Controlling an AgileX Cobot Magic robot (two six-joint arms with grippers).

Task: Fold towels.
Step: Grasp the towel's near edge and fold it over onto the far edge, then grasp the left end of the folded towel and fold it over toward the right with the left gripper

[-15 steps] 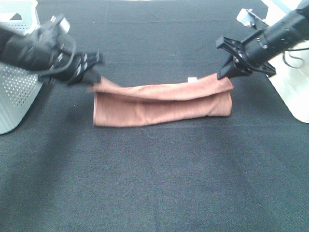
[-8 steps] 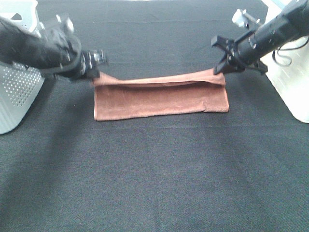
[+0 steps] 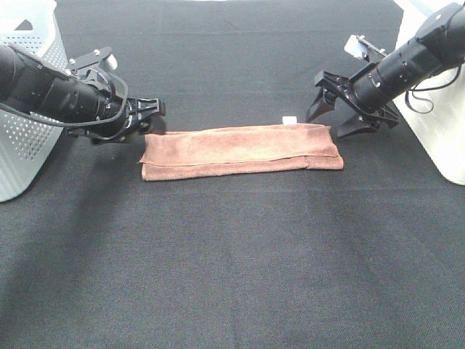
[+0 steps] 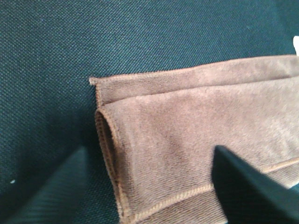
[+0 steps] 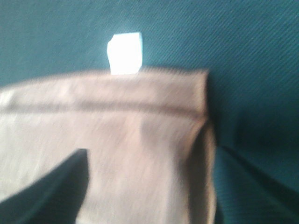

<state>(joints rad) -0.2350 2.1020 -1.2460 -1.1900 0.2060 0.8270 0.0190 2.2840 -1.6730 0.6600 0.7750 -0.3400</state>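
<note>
The reddish-brown towel (image 3: pixel 240 149) lies flat on the black mat (image 3: pixel 232 254), just 12 o'clock of centre. It is folded into a layered strip with a stitched hem, its long axis runs 9 to 3, and its white tag (image 3: pixel 288 118) sits on the 12 o'clock edge. My left claw (image 3: pixel 151 120) at its 9 o'clock end and my right claw (image 3: pixel 333 118) at its 3 o'clock end are both spread, holding nothing.

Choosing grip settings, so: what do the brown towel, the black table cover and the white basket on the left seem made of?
Towel: soft short-pile cloth, likely microfiber; fuzzy matte nap, stitched hem.
Table cover: woven black fabric; fine diagonal weave.
Basket: probably rigid plastic; smooth white wall with punched holes.
</note>
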